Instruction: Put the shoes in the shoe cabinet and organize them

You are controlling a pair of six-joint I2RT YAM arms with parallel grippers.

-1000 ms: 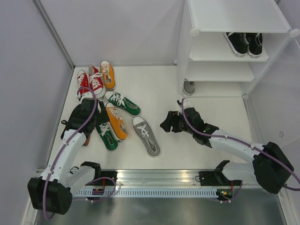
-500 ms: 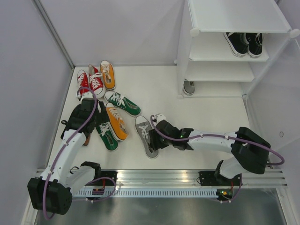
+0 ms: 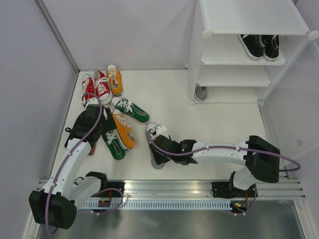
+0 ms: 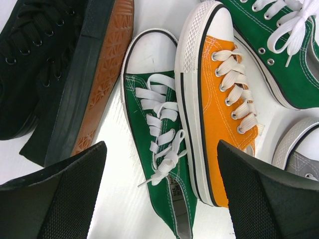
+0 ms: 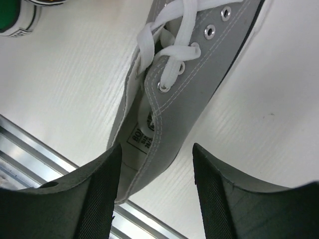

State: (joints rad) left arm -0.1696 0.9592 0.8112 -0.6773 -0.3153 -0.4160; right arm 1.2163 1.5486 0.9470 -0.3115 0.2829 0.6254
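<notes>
A lone grey shoe (image 3: 151,131) lies on the white floor, and my right gripper (image 3: 158,150) is low over its heel end. In the right wrist view the grey shoe (image 5: 189,74) has its heel between the open jaws of the right gripper (image 5: 157,147); the left finger is against it and the right finger stands apart. My left gripper (image 3: 90,124) hangs open above a green shoe (image 4: 159,134), with an orange shoe (image 4: 219,94) and a black shoe (image 4: 50,59) on its side next to it. The shoe cabinet (image 3: 234,74) holds a black pair (image 3: 260,46) and a grey shoe (image 3: 201,92).
Red shoes (image 3: 95,85), an orange shoe (image 3: 114,78) and another green shoe (image 3: 130,109) lie at the back left. White walls close in the floor. An aluminium rail (image 3: 164,191) runs along the near edge, just behind the grey shoe's heel.
My right arm has swung left from the middle of the floor and come down over the grey shoe's heel. The left arm has stayed still.
</notes>
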